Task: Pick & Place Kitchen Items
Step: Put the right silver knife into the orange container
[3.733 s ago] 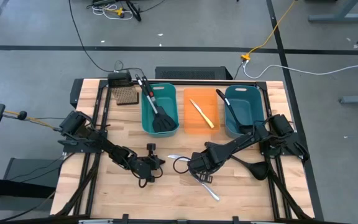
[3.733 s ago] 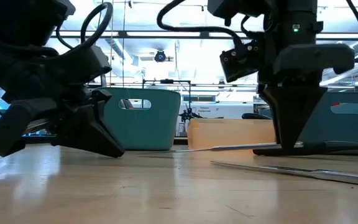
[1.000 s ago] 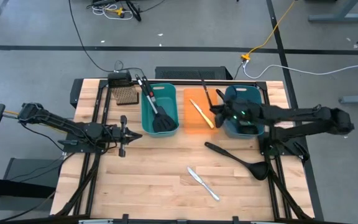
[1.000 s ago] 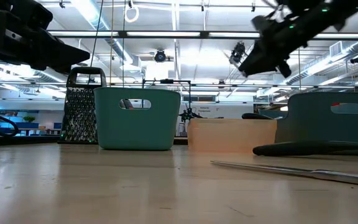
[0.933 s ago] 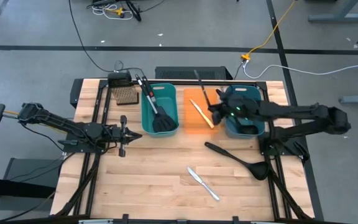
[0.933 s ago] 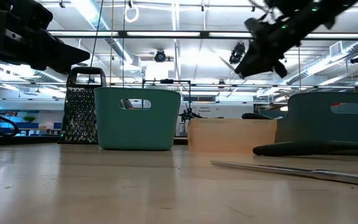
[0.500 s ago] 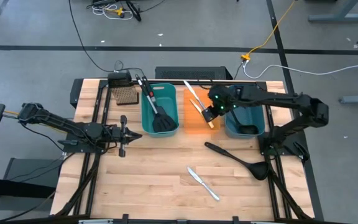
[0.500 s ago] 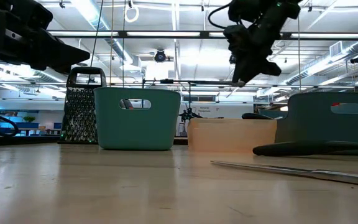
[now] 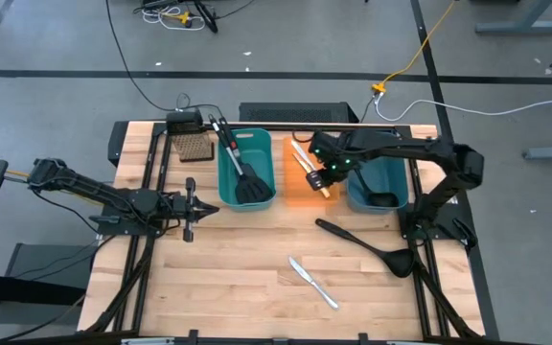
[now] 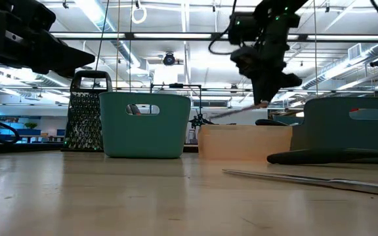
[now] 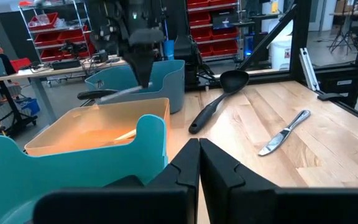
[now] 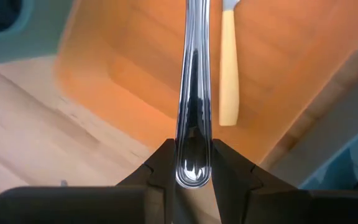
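Note:
My right gripper (image 9: 326, 165) hangs over the orange bin (image 9: 307, 190), shut on a silver table knife (image 9: 301, 149). In the low view the knife (image 10: 231, 112) shows just above the bin's rim. A yellow-handled knife (image 12: 229, 68) lies on the bin's floor. Two black spatulas (image 9: 242, 171) lean in the left teal bin, and a black ladle (image 9: 379, 199) lies in the right teal bin. Another ladle (image 9: 367, 247) and a silver knife (image 9: 312, 282) lie flat on the table. My left gripper (image 9: 192, 206) is shut and empty at the left. My right gripper pinches the silver knife's rounded handle end (image 12: 191, 163) between its two fingers. The fingers (image 10: 265, 88) come from above, pointing down. The knife sticks out sideways from them, nearly level with its free end slightly low, clear of the orange bin.
A small brown perforated block (image 9: 193, 146) stands at the far left corner beside the left teal bin (image 9: 246, 144). The three bins stand in a row along the far side. Bare wood lies between my left gripper and the loose knife.
My right gripper has carried the silver knife from low over the table's middle up and toward the far side, to above the orange bin. It has turned, but the knife is nearly level, as before. My left arm has risen and drawn back to the left.

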`<control>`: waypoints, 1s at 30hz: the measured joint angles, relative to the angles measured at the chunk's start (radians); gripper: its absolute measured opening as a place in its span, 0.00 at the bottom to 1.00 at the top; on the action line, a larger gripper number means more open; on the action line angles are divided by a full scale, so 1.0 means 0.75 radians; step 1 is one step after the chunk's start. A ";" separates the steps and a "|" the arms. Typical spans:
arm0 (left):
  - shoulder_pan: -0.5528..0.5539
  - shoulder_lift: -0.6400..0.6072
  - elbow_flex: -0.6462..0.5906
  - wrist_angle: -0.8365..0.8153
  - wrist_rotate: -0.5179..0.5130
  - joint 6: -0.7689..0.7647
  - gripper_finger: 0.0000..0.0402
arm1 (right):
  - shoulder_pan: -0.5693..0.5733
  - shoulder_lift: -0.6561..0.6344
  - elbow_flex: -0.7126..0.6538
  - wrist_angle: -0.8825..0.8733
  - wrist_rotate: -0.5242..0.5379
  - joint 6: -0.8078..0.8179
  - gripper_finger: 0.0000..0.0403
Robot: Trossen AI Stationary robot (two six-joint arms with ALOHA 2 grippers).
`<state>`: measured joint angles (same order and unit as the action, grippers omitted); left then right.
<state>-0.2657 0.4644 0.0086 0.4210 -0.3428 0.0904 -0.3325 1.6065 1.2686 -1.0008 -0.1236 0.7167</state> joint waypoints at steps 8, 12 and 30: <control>0.000 0.000 0.000 0.000 0.000 0.000 0.03 | -0.015 0.172 -0.001 0.040 -0.064 -0.049 0.20; 0.000 0.000 0.000 0.000 0.000 0.000 0.03 | -0.044 0.210 -0.001 0.088 -0.057 -0.064 0.20; 0.000 0.000 0.000 -0.001 0.010 0.010 0.03 | -0.039 0.232 -0.002 0.149 0.294 -0.139 0.20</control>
<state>-0.2659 0.4644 0.0086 0.4206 -0.3355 0.0978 -0.3616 1.7805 1.2675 -0.8888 0.0971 0.6126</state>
